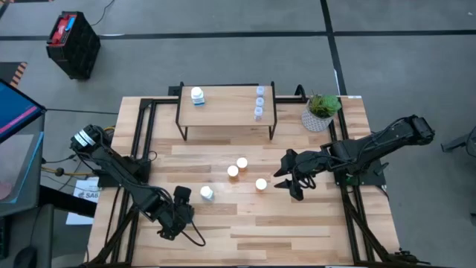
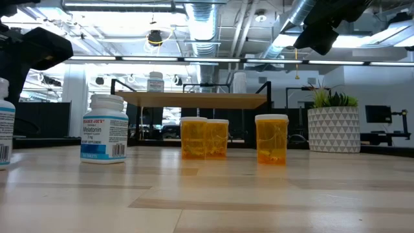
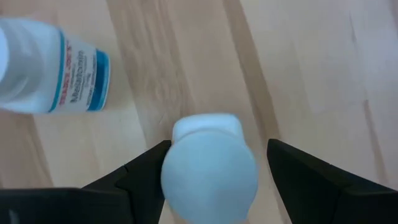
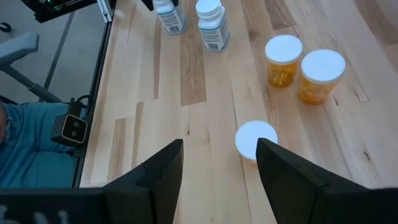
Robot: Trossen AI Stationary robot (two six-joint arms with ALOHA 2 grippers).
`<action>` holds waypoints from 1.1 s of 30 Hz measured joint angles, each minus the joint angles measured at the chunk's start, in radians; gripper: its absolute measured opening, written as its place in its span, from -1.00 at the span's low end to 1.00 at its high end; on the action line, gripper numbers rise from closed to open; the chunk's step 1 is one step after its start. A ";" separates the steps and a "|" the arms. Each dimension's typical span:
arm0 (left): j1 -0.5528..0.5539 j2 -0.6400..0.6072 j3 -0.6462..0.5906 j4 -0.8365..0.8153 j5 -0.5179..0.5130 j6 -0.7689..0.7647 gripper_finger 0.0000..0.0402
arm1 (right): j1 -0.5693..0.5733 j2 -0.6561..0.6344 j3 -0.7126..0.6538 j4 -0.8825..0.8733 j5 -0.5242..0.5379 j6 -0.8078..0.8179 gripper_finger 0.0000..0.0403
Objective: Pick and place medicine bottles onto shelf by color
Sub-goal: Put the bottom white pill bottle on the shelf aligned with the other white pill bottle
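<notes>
- Left tool (image 3: 211, 171): spread wide around a white bottle (image 3: 208, 168) near the tabletop (image 1: 297, 231) left edge, not clenched.
- Right tool (image 4: 219, 163): released, above an orange bottle (image 4: 255, 142) mid-tabletop.
- Shelf (image 1: 227, 112): along the far edge.

Right end effector (image 4: 219, 163) open above an orange bottle (image 4: 256, 142), two orange bottles (image 4: 304, 65) beyond, two white bottles (image 4: 193, 15) farther, perhaps blue-labelled

The wooden table (image 1: 297, 223) carries the shelf (image 1: 223, 112) at its far edge, with a potted plant (image 1: 321, 112) to its right. Three orange bottles (image 1: 242, 163) stand mid-table, two white blue-labelled bottles (image 1: 207, 193) near left. On the shelf: one white bottle (image 1: 197, 95) left, three clear bottles (image 1: 259, 102) right
</notes>
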 joint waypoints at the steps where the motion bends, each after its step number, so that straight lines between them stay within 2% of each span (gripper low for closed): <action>1: 0.000 0.002 0.003 0.005 0.001 0.000 0.25 | 0.000 0.000 0.000 0.000 0.000 0.000 0.11; 8: 0.000 0.009 0.003 0.009 0.003 0.003 0.25 | 0.000 0.000 0.000 -0.001 0.000 0.000 0.11; 15: 0.001 0.009 -0.007 0.000 -0.045 0.002 0.23 | 0.000 0.000 0.000 -0.001 0.000 0.000 0.11; 18: 0.001 0.009 -0.007 0.000 -0.043 0.009 0.11 | 0.000 0.000 0.000 -0.002 0.000 0.000 0.11; 23: 0.007 -0.008 -0.005 -0.021 -0.015 0.051 -0.28 | 0.000 0.000 0.000 -0.001 0.000 0.000 0.11; 27: 0.036 -0.047 0.060 -0.162 -0.004 0.109 -0.32 | 0.000 0.000 0.000 -0.001 0.000 0.000 0.11; 33: 0.155 -0.162 0.237 -0.399 -0.048 0.313 -0.32 | 0.000 0.000 0.000 -0.001 0.014 0.000 0.11</action>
